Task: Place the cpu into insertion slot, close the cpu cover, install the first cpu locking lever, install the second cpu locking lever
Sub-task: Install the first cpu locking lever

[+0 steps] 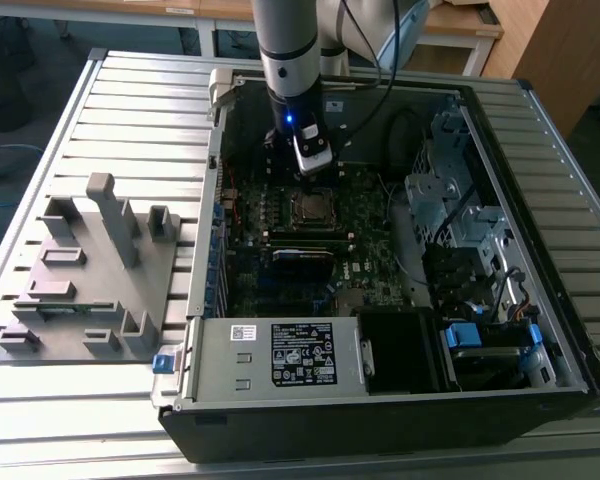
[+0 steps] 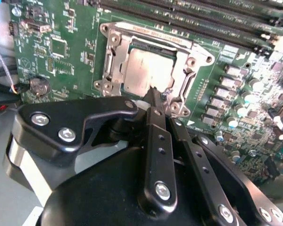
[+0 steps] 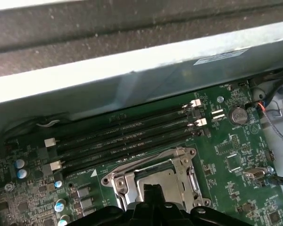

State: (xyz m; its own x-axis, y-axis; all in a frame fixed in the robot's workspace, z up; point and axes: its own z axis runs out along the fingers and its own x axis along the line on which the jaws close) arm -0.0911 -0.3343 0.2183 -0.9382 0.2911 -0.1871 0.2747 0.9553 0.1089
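Second wrist view puts our end effector, fingers pressed together and empty, just beside the insertion slot; the cpu sits inside, cpu cover down. We judge lever installation underway, needing a steady push.

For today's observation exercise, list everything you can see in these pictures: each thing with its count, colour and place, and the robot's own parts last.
computer case: one, black with silvery interior, lying open on the table.
motherboard: one, green, inside the case.
insertion slot: one, silvery rim, mid-board, with a silvery cpu seated in it.
cpu cover: one, silvery frame, down around the cpu.
memory slots: four, long and black, beside the socket.
coin battery: one, silvery, near the board's edge.
power supply: one, grey, at the case's near side in the exterior view.
fixture block: one, grey, on the exterior view's left.
slatted table: one, silvery, under everything.
arm: one, silvery, above the case.
end effector: one, black, fingers together, tip at the socket's edge.
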